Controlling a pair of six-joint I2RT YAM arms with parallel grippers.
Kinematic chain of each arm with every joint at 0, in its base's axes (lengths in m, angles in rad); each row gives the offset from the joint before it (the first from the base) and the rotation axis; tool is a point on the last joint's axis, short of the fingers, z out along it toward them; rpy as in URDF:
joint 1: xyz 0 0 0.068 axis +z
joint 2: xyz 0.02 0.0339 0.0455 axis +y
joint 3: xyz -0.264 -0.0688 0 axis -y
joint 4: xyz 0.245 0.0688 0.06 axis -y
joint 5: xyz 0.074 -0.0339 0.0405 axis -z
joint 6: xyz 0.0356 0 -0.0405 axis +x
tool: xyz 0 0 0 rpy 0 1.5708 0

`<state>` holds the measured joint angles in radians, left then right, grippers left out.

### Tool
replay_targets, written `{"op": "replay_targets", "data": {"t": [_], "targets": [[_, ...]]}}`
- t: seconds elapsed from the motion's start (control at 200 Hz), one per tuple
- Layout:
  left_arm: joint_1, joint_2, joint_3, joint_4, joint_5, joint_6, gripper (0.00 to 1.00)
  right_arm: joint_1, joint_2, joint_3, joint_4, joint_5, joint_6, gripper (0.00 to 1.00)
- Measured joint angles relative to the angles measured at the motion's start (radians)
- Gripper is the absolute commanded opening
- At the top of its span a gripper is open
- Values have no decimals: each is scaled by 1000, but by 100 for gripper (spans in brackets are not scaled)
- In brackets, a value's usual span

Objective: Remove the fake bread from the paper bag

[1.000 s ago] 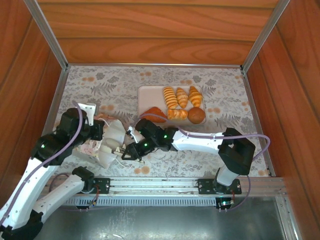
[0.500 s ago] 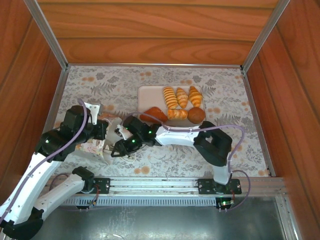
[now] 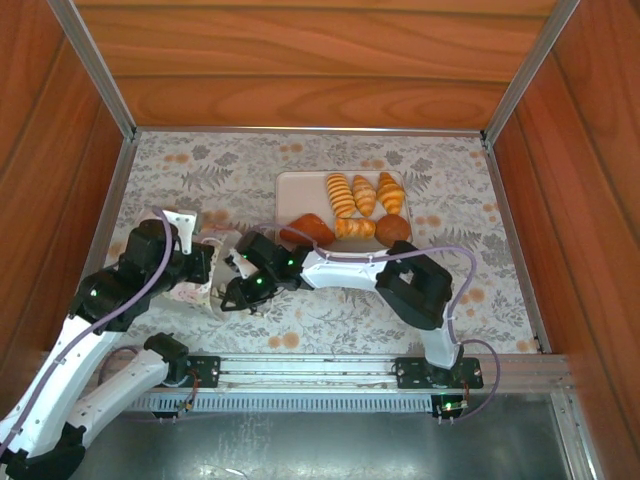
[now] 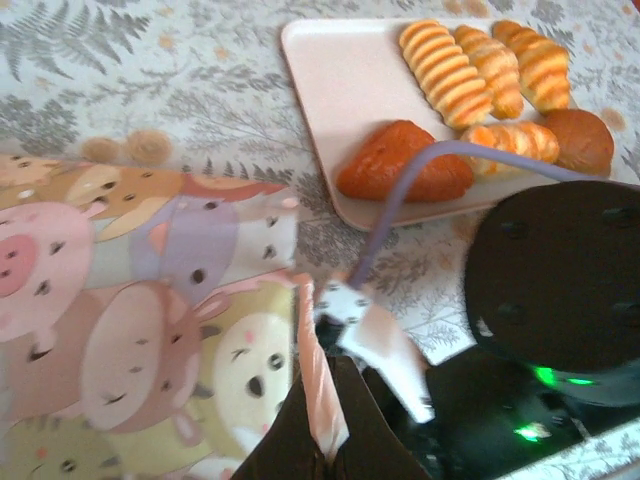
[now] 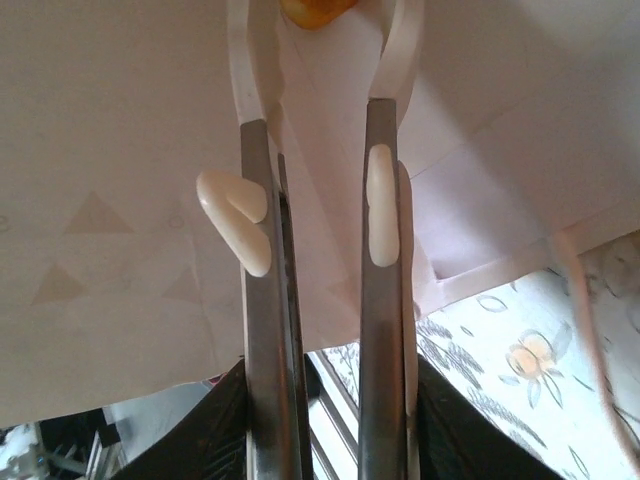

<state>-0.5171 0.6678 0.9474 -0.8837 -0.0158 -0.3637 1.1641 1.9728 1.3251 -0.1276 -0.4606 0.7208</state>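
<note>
One rim of the crinkled paper bag [image 4: 150, 330] sits pinched in the left gripper [image 4: 322, 450]; inside, the right gripper [image 5: 325, 20] gapes near golden fake bread [image 5: 312, 8].

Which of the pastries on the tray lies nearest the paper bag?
The reddish-brown triangular pastry at the near-left corner of the tray; the croissants and dark round bun sit farther right, away from the paper bag.

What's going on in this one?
The left gripper pinches the rim of the bag. The right gripper is reaching inside the bag, jaws apart, with a golden bread piece just ahead of its tips. Six bread pieces already lie on the tray, so the job looks nearly done.
</note>
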Motion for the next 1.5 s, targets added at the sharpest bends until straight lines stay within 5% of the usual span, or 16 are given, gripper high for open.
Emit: {"op": "replay_targets", "data": {"t": [0.42, 0.75, 1.499], "targets": [[0, -21, -30, 41, -44, 0, 0, -27, -229, -117, -215, 140, -12, 33], [0, 21, -9, 76, -32, -1, 0, -27, -293, -114, -348, 251, -115, 43], [0, 31, -4, 158, 38, -42, 0, 69, -135, 56, -308, 456, -363, 51]]}}
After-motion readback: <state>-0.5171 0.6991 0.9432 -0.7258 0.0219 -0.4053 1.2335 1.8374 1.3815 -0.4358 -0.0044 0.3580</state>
